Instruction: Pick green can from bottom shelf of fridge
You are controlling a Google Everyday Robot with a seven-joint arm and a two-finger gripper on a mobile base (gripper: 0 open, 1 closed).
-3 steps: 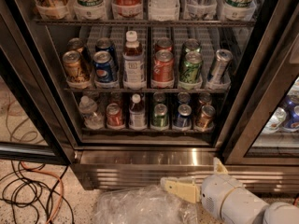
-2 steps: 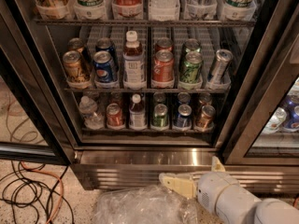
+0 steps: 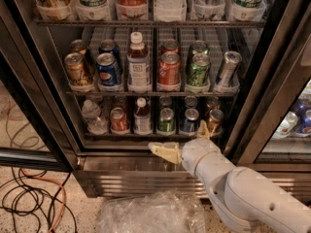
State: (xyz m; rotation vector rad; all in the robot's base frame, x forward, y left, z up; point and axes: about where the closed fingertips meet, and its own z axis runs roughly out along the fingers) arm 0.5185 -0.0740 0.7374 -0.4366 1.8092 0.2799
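The fridge point(image 3: 272, 81) stands open in front of me, its racks full of cans and bottles. On the bottom shelf point(image 3: 146, 136) the green can point(image 3: 166, 120) stands upright in the front row, between a small bottle point(image 3: 142, 116) on its left and a blue can point(image 3: 190, 121) on its right. My gripper point(image 3: 183, 141) hangs just in front of the shelf's front rail, slightly right of and below the green can. It is open and empty, one pale finger point(image 3: 163, 152) pointing left and the other point(image 3: 205, 130) pointing up over the lane right of the blue can.
A red can point(image 3: 118, 120) and a clear water bottle point(image 3: 91, 115) stand further left on the bottom shelf. The rack above holds larger cans, among them a darker green one point(image 3: 199, 71). Crumpled clear plastic point(image 3: 150, 212) lies on the floor, cables point(image 3: 29, 198) at left.
My arm has risen and moved left toward the fridge, bringing the gripper from in front of the steel base up to the bottom shelf's front rail.
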